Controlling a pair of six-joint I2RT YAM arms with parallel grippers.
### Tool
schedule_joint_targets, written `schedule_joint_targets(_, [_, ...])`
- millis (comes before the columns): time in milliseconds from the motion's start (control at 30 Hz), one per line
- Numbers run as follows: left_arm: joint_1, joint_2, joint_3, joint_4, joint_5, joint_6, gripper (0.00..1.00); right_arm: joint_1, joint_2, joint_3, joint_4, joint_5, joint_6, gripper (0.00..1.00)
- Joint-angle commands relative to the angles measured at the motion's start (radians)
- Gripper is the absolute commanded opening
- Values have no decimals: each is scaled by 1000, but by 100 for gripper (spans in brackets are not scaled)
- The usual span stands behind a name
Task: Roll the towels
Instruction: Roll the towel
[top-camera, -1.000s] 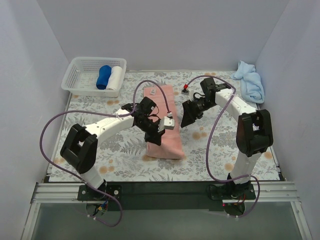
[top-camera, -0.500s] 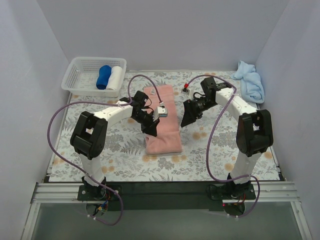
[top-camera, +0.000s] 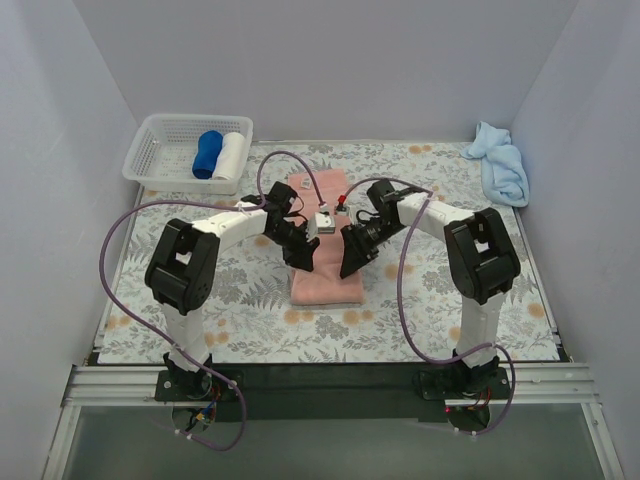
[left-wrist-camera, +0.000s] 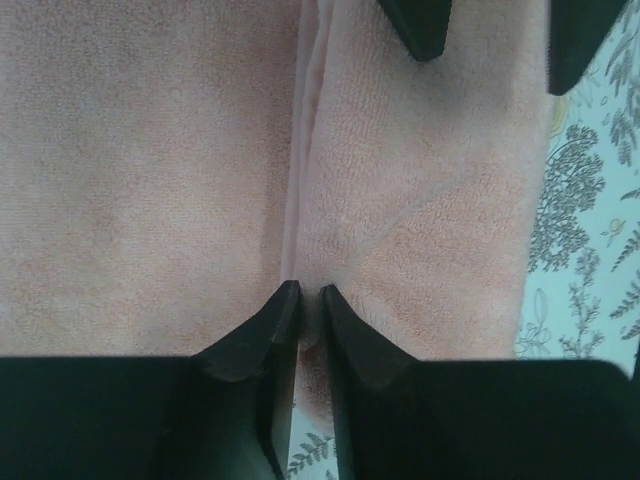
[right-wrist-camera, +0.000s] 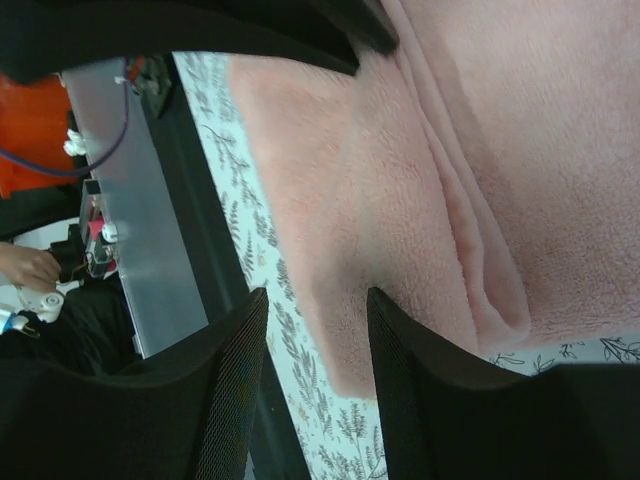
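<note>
pink towel (top-camera: 326, 288) long axis near-far; left claw (left-wrist-camera: 308, 291) almost closed, pinching its centre fold; right claw (right-wrist-camera: 317, 296) spread, empty, over right edge; both toward near end

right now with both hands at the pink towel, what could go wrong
1. The left hand pinches only a thin ridge of the pink towel. The ridge may slip out, or a single layer may lift and skew the roll.
2. The right hand is open and very close to the left hand, so they might collide if either moves inward.
3. The right hand straddles the towel's edge, so closing there may catch only a little of it.
</note>
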Motion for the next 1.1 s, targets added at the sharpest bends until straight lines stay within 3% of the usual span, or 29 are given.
schedule_joint_targets(0, [30,-25,2,14,-52,33,20,10,34,-42,100,68,48,43])
schedule_joint_targets(100, [60,-65,-18,-3,-92,68,32,10,47,-70,145,97,69,41])
schedule_joint_targets(133, [69,-79,-31,-9,-102,77,41,10,48,-76,153,110,72,41])
schedule_joint_targets(367, [71,-338,-121,51,-147,169,52,18,82,-73,176,144,88,30])
schedule_joint_targets(467, [-24,-450,-193,141,-281,169,55,24,103,-67,176,173,102,21])
schedule_joint_targets(500, [-91,-475,-254,193,-329,168,66,26,106,-65,176,185,103,19])
schedule_joint_targets(633, [-259,-570,-402,319,-522,163,84,35,119,-70,179,216,114,16])
schedule_joint_targets(900, [-485,-578,-570,508,-699,177,85,38,143,-82,185,234,117,15])
schedule_joint_targets(1067, [-535,-532,-629,603,-731,200,81,39,169,-82,183,223,122,15])
